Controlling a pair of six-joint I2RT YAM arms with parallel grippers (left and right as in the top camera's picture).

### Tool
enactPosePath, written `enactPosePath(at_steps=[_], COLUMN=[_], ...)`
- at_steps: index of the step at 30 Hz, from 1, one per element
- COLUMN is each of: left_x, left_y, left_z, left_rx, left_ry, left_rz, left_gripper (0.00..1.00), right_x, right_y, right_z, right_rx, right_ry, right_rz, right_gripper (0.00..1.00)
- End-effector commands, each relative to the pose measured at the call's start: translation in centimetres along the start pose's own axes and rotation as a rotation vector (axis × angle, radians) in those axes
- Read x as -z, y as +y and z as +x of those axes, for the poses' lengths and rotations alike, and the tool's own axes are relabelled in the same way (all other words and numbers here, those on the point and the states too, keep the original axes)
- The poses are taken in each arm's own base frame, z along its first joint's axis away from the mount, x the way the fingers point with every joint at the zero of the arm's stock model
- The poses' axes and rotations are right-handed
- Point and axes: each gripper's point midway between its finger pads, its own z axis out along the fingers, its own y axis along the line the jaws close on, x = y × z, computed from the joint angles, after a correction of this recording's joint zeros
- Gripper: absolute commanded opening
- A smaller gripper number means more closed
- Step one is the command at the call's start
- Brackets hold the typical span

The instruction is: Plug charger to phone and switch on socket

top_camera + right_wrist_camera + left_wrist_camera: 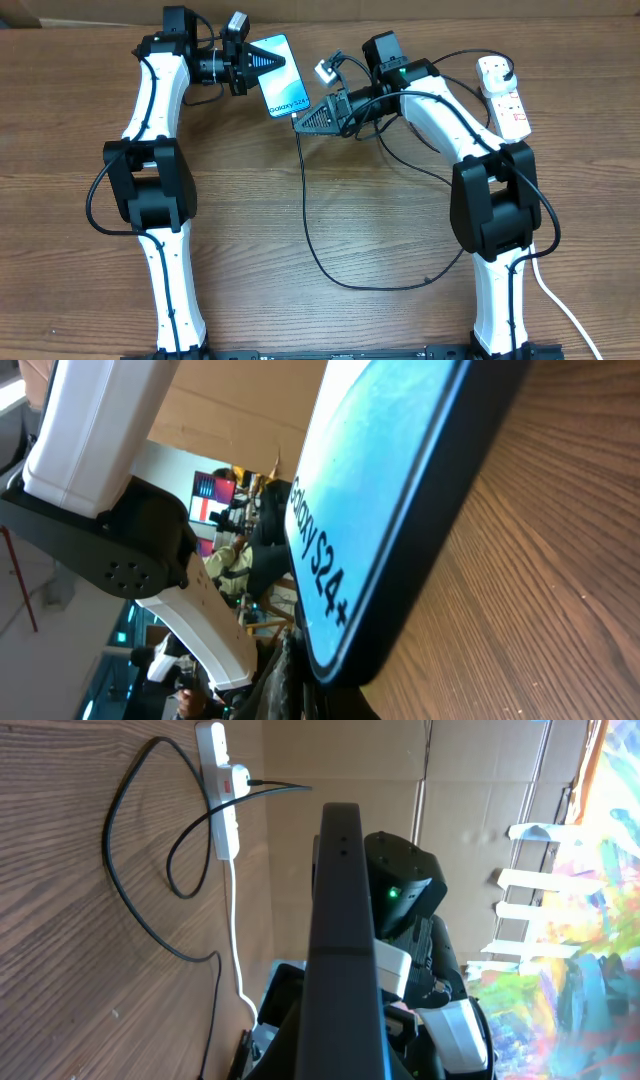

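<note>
At the table's (380, 320) far side, left tool (255, 63) pinching phone (283, 90), right tool (298, 118) clamped on charger (300, 160) connector at phone's end

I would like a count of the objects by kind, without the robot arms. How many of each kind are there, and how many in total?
phone: 1
charger cable: 1
power strip: 1
Total: 3
</note>
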Motion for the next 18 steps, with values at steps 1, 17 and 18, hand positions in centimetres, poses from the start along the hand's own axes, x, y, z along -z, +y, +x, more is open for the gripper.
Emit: enactPosePath(at_steps=[1, 17, 18], left_x=[0.04, 0.02, 0.04], left_y=[-1.91, -1.92, -1.91], left_z=[0.28, 0.29, 0.28], left_rx=[-0.050, -0.050, -0.050], left_ry=[0.015, 0.015, 0.015], left_rz=[0.047, 0.047, 0.047], left_gripper=[0.04, 0.04, 0.04], right_x=[0.16, -0.36, -0.41], right_y=[2.04, 1.94, 1.96], right_z=[-0.54, -0.38, -0.39], right_rx=[0.048, 0.050, 0.052], right_ry=[-0.005, 0.004, 0.005], right_rz=[-0.003, 0.007, 0.007], right_gripper=[0.04, 0.04, 0.04])
